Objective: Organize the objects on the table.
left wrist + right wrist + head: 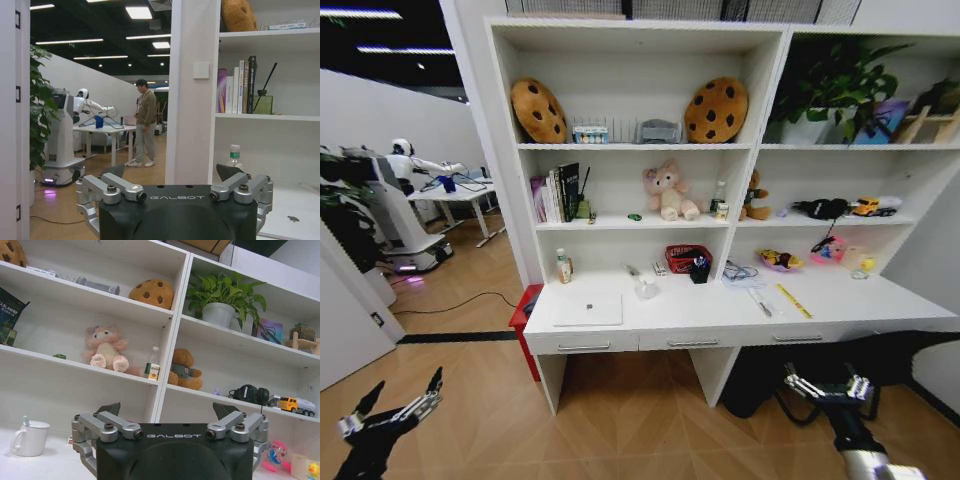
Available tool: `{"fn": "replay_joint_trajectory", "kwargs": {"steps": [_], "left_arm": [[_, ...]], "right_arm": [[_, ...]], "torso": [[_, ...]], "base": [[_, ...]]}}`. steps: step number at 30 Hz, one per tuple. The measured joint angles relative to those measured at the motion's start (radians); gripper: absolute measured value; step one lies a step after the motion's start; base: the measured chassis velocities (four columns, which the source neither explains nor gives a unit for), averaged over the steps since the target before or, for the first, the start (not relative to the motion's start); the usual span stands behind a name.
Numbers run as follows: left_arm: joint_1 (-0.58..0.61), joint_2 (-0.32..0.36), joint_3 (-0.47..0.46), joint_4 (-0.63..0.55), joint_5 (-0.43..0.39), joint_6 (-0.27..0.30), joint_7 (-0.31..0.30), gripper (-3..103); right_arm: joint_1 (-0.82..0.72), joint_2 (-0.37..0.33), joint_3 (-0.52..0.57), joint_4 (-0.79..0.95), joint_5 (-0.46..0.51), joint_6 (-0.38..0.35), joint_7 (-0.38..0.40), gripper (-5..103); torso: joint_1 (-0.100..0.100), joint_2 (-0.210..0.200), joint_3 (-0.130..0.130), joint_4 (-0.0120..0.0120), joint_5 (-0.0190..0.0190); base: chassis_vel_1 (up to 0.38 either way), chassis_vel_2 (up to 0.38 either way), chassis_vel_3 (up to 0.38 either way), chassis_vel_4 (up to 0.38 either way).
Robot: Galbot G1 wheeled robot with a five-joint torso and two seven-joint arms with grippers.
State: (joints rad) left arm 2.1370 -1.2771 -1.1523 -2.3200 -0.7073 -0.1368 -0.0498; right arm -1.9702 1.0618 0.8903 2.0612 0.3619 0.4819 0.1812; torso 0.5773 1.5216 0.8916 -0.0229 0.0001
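The long white table [720, 318] stands against a shelf wall, some way ahead of me. A thin silver laptop [588, 309] lies shut on its left part, and its corner with the dark logo [292, 218] shows in the left wrist view. A pen [761, 301] lies right of centre. A tiny green object [634, 216] [59, 356] sits on the shelf above. My left gripper [400, 390] [174, 172] hangs low at the left, open and empty. My right gripper [825, 380] [167, 410] hangs low at the right, open and empty.
A yellow ruler [794, 300], a white mug [645, 290] [30, 438], a red basket [688, 257], a black cup [699, 270] and a bottle [563, 267] stand on the table. A red bin [524, 312] sits by its left leg. Another robot [395, 215] is far left.
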Motion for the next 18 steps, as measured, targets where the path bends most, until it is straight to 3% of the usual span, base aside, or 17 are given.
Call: {"fn": "replay_joint_trajectory", "kwargs": {"steps": [18], "left_arm": [[0.0,0.0,0.0,0.0,0.0,0.0,0.0,100]], "right_arm": [[0.0,0.0,0.0,0.0,0.0,0.0,0.0,100]], "torso": [[0.0,0.0,0.0,0.0,-0.0001]], "base": [[0.0,0.0,0.0,0.0]]}}
